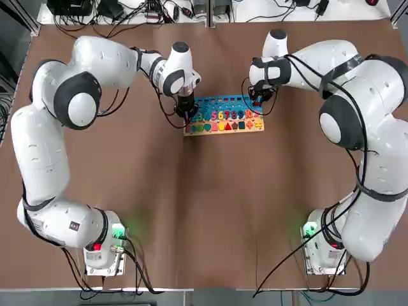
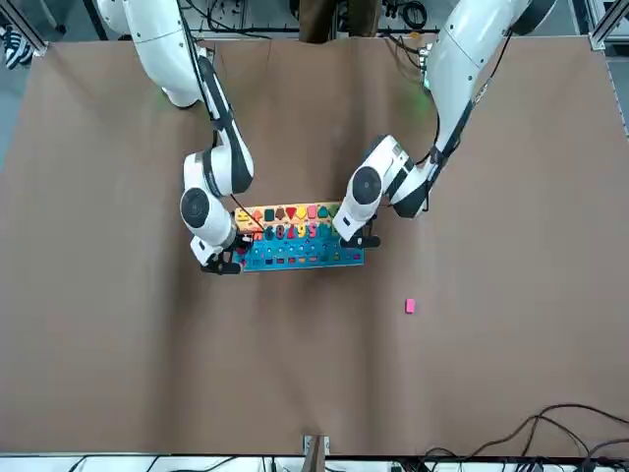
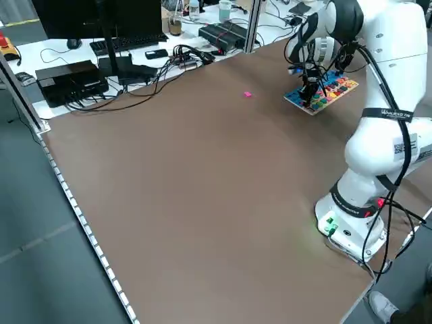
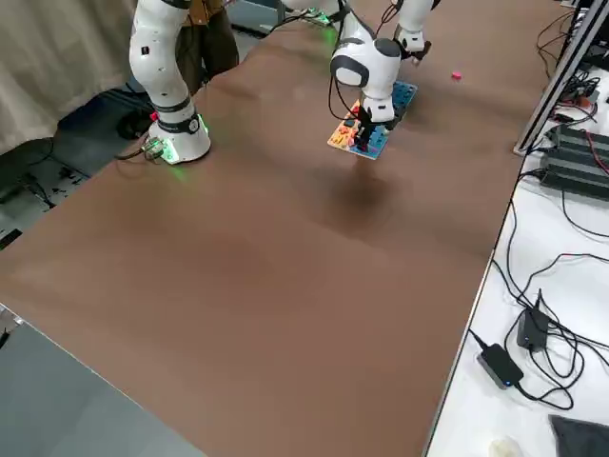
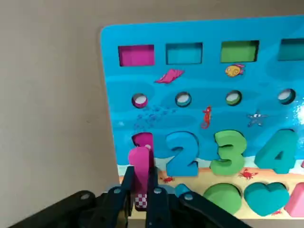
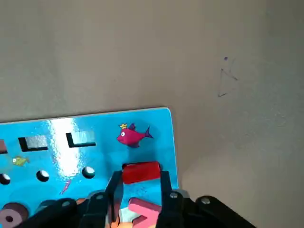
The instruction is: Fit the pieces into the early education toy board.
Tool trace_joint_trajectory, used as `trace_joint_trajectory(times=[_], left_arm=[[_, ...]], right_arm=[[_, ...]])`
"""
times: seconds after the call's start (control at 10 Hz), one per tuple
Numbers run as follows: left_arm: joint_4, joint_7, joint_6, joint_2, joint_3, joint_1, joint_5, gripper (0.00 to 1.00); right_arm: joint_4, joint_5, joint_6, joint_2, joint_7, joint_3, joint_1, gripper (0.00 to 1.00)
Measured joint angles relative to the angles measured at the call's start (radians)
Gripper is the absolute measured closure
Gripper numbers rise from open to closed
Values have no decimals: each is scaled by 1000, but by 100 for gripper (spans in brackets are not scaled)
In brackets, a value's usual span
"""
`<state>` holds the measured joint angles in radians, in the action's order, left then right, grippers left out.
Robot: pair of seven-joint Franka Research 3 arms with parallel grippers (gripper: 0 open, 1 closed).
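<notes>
Pink number and red block, clamped by left gripper and right gripper over board, seem unfitted; pink block lies apart.

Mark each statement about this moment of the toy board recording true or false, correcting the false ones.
1. The left gripper grips a magenta number 1. True.
2. That number sits fully in its recess. False: it is out of line with the recess, part of which shows.
3. The right gripper holds a green piece. False: the piece is red.
4. A pink piece lies on the table, off the board. True.
</notes>
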<state>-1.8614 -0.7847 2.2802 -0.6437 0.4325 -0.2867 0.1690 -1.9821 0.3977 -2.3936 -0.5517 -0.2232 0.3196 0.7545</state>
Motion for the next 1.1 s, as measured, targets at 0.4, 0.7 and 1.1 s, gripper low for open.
trace_joint_trajectory(times=[0.4, 0.7, 1.1], left_arm=[[9, 5, 1, 0, 5, 1, -2, 86], [23, 5, 0, -2, 5, 2, -10, 86], [30, 5, -10, -19, 5, 13, -10, 86]], right_arm=[[-2, 0, -9, -9, 0, 1, 0, 37], [-2, 0, -11, -9, 0, 1, 0, 34], [29, 0, 26, 41, -1, 64, -1, 0]])
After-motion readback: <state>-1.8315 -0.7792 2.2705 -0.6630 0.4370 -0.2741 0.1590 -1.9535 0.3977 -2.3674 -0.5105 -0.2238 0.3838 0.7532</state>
